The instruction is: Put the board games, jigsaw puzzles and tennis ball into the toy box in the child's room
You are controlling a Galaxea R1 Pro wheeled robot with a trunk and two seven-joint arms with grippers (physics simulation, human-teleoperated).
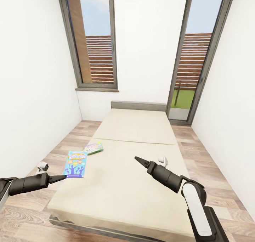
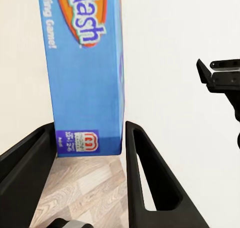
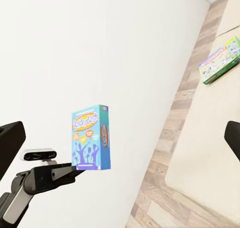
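Left wrist view shows your left claw point(image 2: 90, 153) clamped on the blue board game's point(image 2: 87, 67) bottom edge only; swing fast and it slips. Right claw point(image 1: 136, 159) looks wide open.

2 board games, one at the left edge of the bed point(image 1: 141, 171), one held up. The blue game box point(image 1: 75, 164), with orange lettering, stands between the fingers of the left gripper point(image 1: 63, 178). The green-pink game box point(image 1: 94, 148) lies flat beyond it, apart.

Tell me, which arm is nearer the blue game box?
Left. Its tool grips the blue game box by an edge; the right tool hovers over the bed, well aside.
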